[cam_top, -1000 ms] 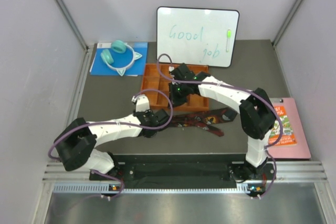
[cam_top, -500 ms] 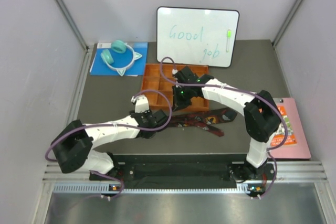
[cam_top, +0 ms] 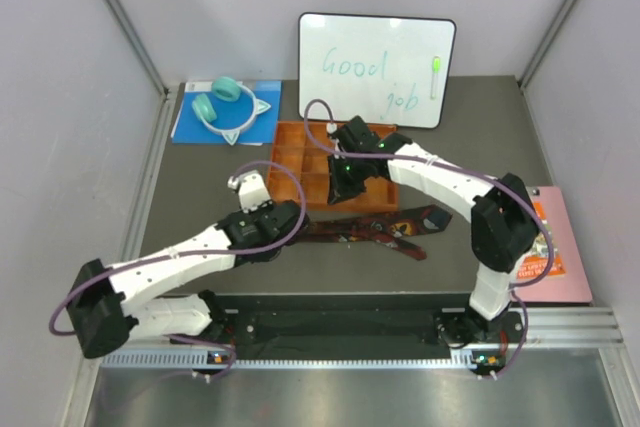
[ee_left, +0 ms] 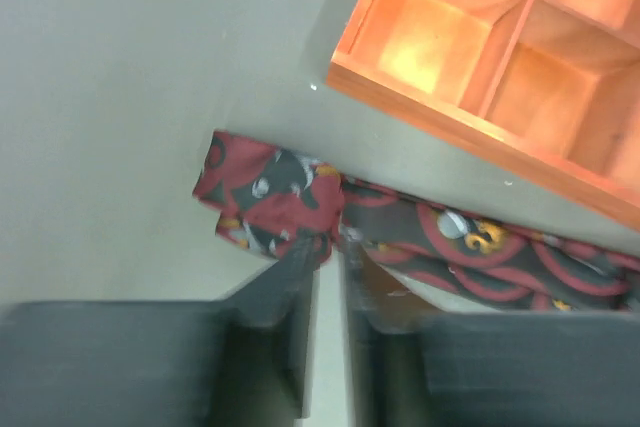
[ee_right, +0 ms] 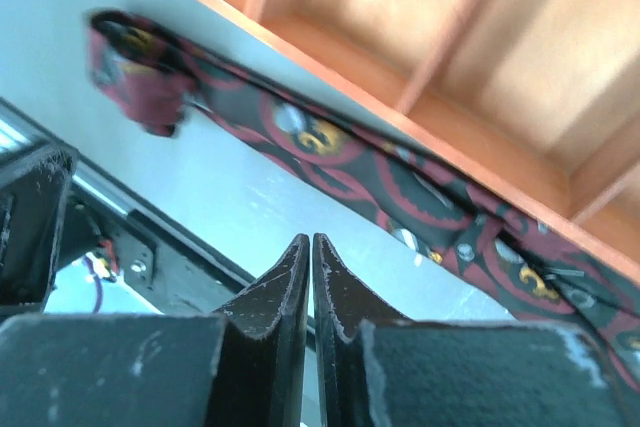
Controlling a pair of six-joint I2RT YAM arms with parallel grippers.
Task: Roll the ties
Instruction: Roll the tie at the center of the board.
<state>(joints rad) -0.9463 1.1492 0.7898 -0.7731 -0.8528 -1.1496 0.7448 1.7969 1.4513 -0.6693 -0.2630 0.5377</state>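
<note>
Ahead of the left jaws, the tie (ee_left: 270,192) was soft printed cloth, the tray (ee_left: 450,127) smooth wood, the tabletop (ee_left: 120,97) matt.

We take the tray (cam_top: 287,165) on the table (cam_top: 200,207) as reference. The tie (cam_top: 380,228) lies flat on the table just before the tray's near edge and runs along it. One end reaches past the tray's right near corner; the other is doubled over near its left near corner. Behind the tray, slightly right, stands a whiteboard (cam_top: 377,69). Behind and left of the tray, headphones (cam_top: 225,104) rest on a folder (cam_top: 188,125). Well right of the tray, nearer us, lies a booklet (cam_top: 545,242)
</note>
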